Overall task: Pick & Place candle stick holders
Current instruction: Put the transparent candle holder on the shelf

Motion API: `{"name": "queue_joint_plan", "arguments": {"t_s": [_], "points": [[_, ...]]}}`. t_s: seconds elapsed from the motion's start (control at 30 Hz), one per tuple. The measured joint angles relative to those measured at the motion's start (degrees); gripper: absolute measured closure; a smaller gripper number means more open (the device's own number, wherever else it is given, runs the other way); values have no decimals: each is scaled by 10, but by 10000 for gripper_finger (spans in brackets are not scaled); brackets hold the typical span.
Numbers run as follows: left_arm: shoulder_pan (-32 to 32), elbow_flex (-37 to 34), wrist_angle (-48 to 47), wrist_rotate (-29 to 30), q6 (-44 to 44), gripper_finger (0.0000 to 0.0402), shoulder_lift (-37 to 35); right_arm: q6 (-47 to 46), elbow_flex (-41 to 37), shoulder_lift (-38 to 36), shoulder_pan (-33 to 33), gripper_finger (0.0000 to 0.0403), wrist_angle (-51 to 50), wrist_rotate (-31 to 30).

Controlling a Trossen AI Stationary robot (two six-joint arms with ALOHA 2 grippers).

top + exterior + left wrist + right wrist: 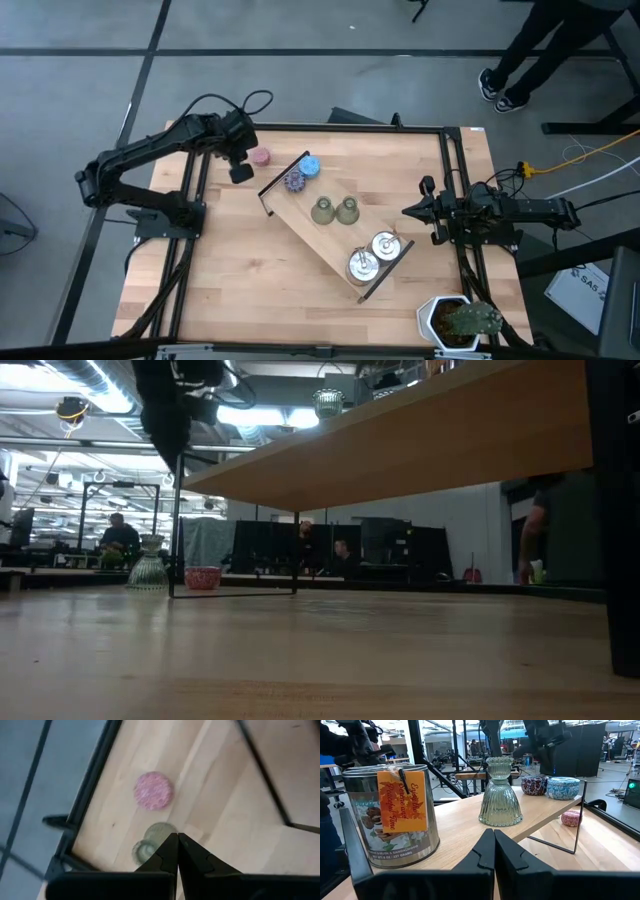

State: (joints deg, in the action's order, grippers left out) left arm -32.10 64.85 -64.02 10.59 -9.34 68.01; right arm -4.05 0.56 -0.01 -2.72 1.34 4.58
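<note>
On the wooden table (250,290), the long tray (322,240) carries six holders. Off its far-left end stand the pink holder (260,157) and an olive-green holder (150,842), directly beneath the left gripper (241,172), shut and empty. The right gripper (410,211), also closed, waits beyond the tray.

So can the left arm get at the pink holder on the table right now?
Probably yes: the left hand, shut, hovers beside the pink holder, which sits on bare table outside the wooden tray.
</note>
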Motion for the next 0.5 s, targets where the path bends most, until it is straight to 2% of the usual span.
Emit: {"name": "queue_joint_plan", "arguments": {"t_s": [0.1,0.23,0.33,0.5], "points": [[-9,-15,3,23,20,400,-9,0,0,0,0,402,0,0],[-23,-18,3,-1,35,390,-21,0,0,0,0,402,0,0],[-37,-18,0,-11,43,365,-22,0,0,0,0,402,0,0],[-68,-18,-5,-12,43,301,-20,0,0,0,0,402,0,0]]}}
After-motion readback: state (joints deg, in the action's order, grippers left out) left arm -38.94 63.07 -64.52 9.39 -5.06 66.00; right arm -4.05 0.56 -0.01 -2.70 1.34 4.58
